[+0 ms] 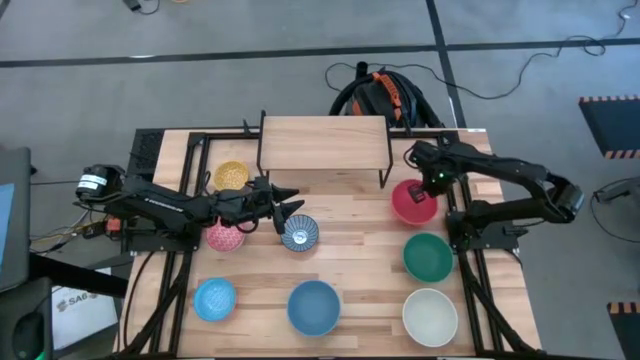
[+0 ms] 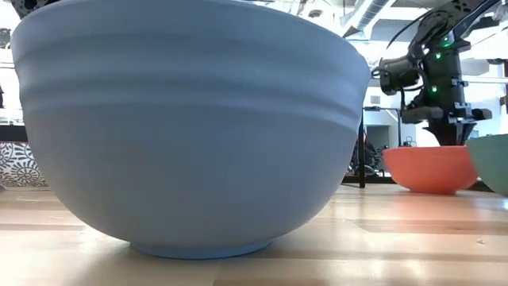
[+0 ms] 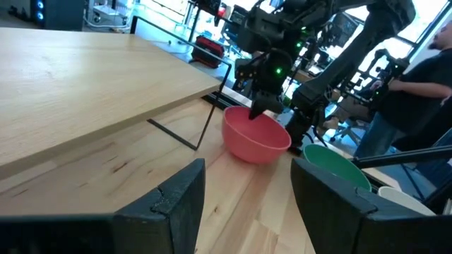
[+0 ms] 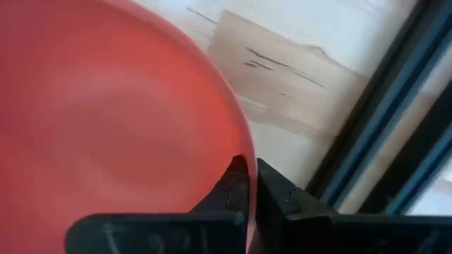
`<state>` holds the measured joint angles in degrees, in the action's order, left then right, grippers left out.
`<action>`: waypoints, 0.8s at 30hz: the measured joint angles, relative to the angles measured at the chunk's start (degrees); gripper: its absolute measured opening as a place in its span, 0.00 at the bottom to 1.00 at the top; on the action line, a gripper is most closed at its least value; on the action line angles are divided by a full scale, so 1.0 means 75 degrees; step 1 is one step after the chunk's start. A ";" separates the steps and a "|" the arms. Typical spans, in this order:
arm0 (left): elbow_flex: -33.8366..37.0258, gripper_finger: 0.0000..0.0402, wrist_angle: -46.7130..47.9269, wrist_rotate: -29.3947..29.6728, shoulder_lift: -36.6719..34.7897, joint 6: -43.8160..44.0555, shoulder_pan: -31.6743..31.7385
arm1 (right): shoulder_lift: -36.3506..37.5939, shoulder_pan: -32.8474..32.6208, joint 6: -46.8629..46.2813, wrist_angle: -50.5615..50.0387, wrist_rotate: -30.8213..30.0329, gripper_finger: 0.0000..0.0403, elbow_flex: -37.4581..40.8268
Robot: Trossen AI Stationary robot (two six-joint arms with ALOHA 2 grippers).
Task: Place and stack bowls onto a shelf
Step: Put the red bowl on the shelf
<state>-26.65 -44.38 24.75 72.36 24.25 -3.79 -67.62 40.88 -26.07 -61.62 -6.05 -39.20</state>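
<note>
The red bowl (image 1: pixel 411 203) stands on the table to the right of the shelf (image 1: pixel 324 143), and my right gripper (image 1: pixel 432 184) is shut on its rim. In the low view the right gripper (image 2: pixel 457 133) comes down onto the red bowl (image 2: pixel 432 169). My left gripper (image 1: pixel 287 206) is open and points toward the table's right, just beyond the far side of the blue-white patterned bowl (image 1: pixel 300 233). In the left wrist view the left gripper (image 3: pixel 247 201) holds nothing. The shelf's board carries no bowl. My right gripper pinches the red bowl's rim (image 4: pixel 242 144) on the side toward the table's right edge. One finger (image 4: pixel 233 189) is inside the bowl and the other finger (image 4: pixel 277 192) is outside. The fingers come from above, pointing down. The bowl's base appears to rest on the table.
The yellow bowl (image 1: pixel 231 176) and pink bowl (image 1: pixel 225 237) lie under the left arm. The light blue bowl (image 1: pixel 214 298), large blue bowl (image 1: pixel 314 306) and cream bowl (image 1: pixel 430 315) line the near edge. The green bowl (image 1: pixel 428 256) sits just on the near side of the red one.
</note>
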 joint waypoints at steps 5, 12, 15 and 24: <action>0.0000 0.48 0.0006 0.0000 -0.0003 0.0062 0.0000 | 0.0488 -0.0003 -0.0063 -0.0425 -0.0153 0.07 -0.0375; -0.1241 0.46 0.2275 -0.0227 -0.0006 0.0033 -0.0014 | 0.0960 -0.0444 -0.0290 -0.2365 -0.0589 0.07 -0.1783; -0.2181 0.43 0.4150 -0.0232 -0.0006 -0.0003 -0.0023 | 0.0973 -0.0845 -0.0607 -0.3166 -0.1354 0.07 -0.2467; -0.3342 0.38 0.5122 0.0197 -0.0006 -0.0635 -0.0017 | 0.0913 -0.1302 -0.0900 -0.3080 -0.2555 0.07 -0.4507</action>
<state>-51.72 -5.96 26.23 72.31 19.49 -3.92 -60.77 31.12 -32.82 -84.73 -25.22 -73.00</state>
